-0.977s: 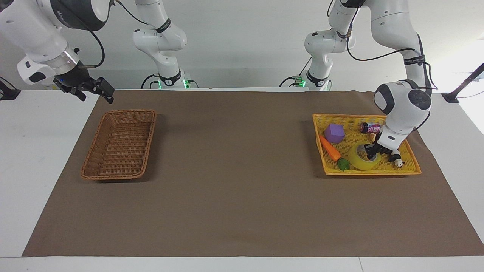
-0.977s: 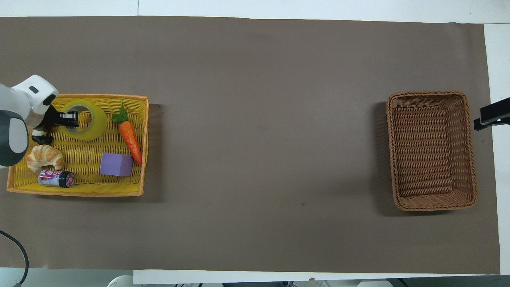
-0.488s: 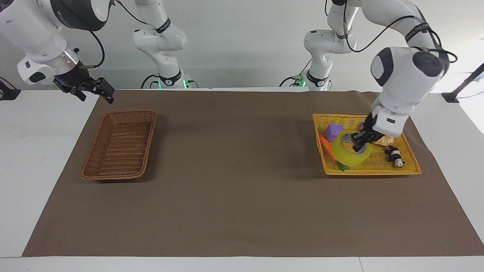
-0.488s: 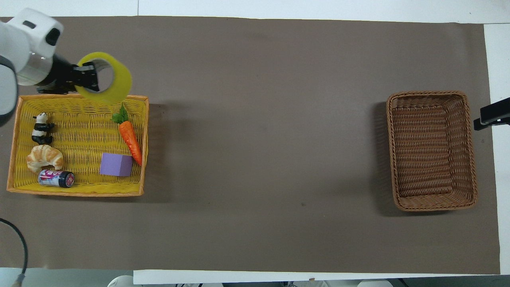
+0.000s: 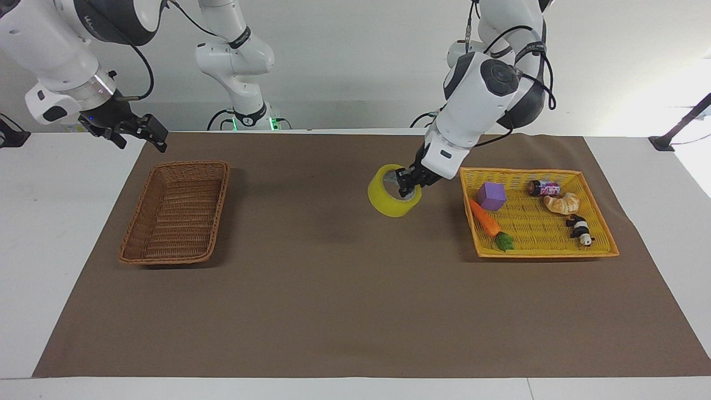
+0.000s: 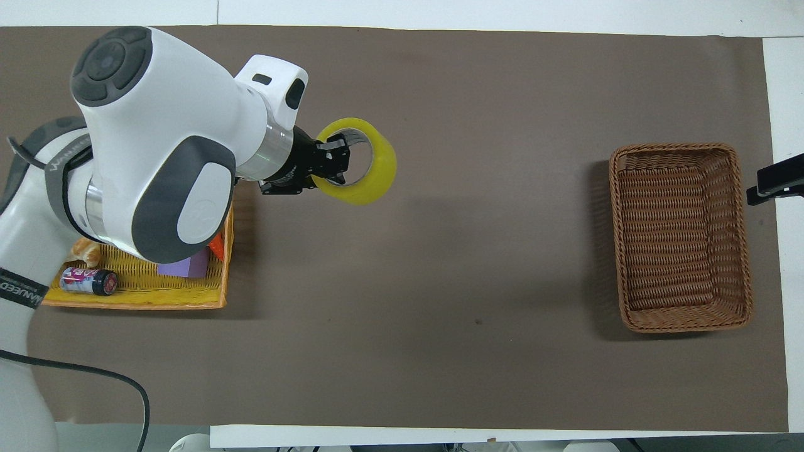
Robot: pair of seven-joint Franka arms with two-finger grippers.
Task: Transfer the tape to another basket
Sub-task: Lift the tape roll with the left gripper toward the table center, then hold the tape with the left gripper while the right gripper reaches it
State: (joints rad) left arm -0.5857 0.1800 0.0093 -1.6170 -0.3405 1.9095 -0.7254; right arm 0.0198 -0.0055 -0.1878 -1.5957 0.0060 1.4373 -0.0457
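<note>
In the facing view I have the left gripper (image 5: 407, 184) just right of the frame's centre, up in the air over bare brown mat (image 5: 355, 311), its fingers pinched on the wall of the yellow packing tape (image 5: 391, 197), which hangs tilted from them between the two containers. At the right of the frame sits the yellow-orange woven tray (image 5: 605, 236) with a purple cube (image 5: 491, 195), a toy carrot (image 5: 486, 222), a small can (image 5: 544, 188) on its side, a croissant (image 5: 561, 203) and a panda figure (image 5: 580, 228). At the left of the frame lies the brown wicker basket (image 5: 176, 212), and my right gripper (image 5: 149, 132) waits in the upper left, over the mat's edge, jaws spread wide. In the overhead view the left gripper (image 6: 337, 165) sits upper left of centre, clamped on the tape (image 6: 359, 161), whose open core faces the camera. The arm covers most of the tray (image 6: 135, 298) at lower left; the can (image 6: 90, 281) shows. The basket (image 6: 681, 236) lies at the right, with the right gripper (image 6: 774, 182) at the frame's right edge beside it.
</note>
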